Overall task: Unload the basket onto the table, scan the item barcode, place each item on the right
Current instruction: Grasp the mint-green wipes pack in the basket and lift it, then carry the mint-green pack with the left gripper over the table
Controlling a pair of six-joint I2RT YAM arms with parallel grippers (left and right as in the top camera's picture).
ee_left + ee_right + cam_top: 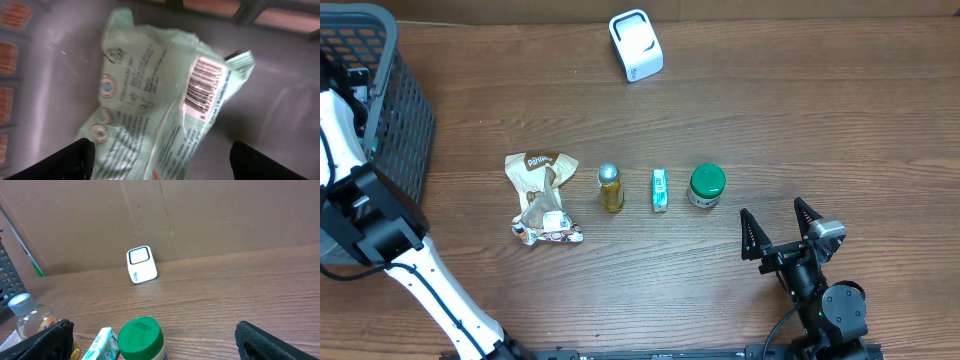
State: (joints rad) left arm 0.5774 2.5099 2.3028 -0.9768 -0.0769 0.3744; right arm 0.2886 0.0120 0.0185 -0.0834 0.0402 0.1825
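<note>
The left pincer [162, 167] stands open inside the basket [405, 110] at the bench's left edge. Its two black fingers [70, 160] show at the lower corners of the wrist view, wide apart and gripping nothing. Between and beyond them a pale green packet [150, 100] lies crumpled on the basket's grey floor. Its barcode [202, 82] faces up, on the side nearer the right-hand finger. The left-hand finger sits just beside the packet's edge; whether they touch I cannot tell. The other finger is clear of it.

The right pincer [772, 212] is open too and empty. It is near the front edge of the bench [840, 120], right of the middle, with its fingers pointing toward the back edge. Just beyond it a row of things runs across the middle of the bench. A jar with a green lid [706, 186] is nearest, then a small green and white box [660, 189], then a small bottle with a silver cap [610, 187]. A crumpled brown snack bag [542, 197] ends the row, closest to the basket. The white scanner [636, 45] stands near the back edge, well apart from both the row and the basket.
</note>
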